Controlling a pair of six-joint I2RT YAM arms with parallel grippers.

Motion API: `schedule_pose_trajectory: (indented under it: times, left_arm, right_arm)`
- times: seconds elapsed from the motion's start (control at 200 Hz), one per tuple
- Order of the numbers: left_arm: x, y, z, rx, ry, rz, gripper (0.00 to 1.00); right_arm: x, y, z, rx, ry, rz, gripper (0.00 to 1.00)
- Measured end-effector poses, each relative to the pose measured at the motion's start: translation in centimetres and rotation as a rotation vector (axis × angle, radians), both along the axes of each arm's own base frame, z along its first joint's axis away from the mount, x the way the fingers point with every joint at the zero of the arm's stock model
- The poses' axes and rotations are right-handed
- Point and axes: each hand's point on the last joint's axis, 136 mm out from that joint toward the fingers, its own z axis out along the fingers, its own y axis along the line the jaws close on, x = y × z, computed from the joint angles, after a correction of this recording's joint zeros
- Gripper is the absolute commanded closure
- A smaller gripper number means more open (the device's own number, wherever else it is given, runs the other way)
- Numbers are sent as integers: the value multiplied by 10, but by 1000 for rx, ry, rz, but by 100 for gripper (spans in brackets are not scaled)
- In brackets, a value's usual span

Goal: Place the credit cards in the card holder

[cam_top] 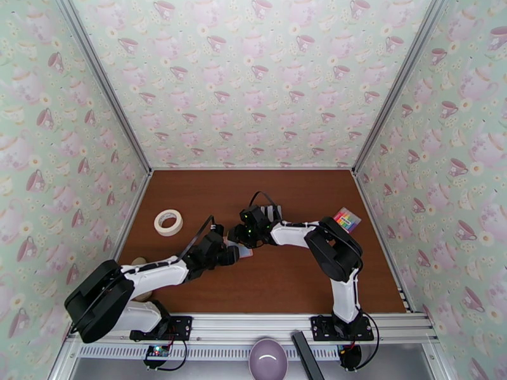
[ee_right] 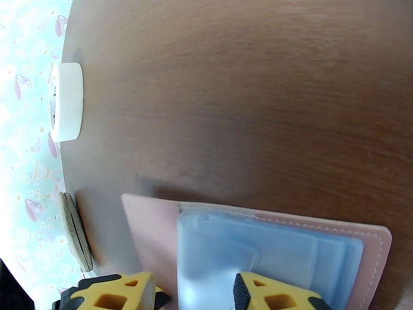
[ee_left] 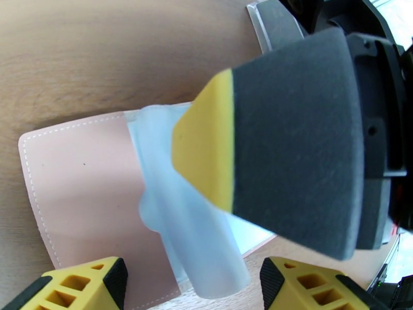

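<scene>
While spread open, card holder (ee_right: 149, 228) underlies right claw (ee_right: 191, 295).

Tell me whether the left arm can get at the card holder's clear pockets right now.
Probably yes: the pockets lie between the open left gripper's fingertips, though the right gripper hangs over part of them.

Three walls (cam_top: 253, 77) are papered in pale green, with a pattern of pink teacups and teapots. Grey metal rails (cam_top: 106, 90) run along the corners. The worktop (cam_top: 285, 286) is a dark brown board with wood grain. A metal frame (cam_top: 253, 324) borders its near edge. The light is bright and even.
</scene>
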Motion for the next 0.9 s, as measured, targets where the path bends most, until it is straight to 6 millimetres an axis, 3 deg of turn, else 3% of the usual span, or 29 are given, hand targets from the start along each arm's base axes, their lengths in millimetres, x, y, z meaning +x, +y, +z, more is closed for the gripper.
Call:
schedule_pose_trajectory:
  times: [0.265,0.541,0.896]
  left_arm:
    - [4,-3,-8,107,15,-8,41]
    - [5,6,-11,172,6,21,52]
    - [6,15,-7,200,-9,52,57]
  right_arm:
    - [-3,2,1,33,14,-2,53]
    - [-5,-2,2,50,19,-8,52]
    - [-2,-14,19,43,5,-26,50]
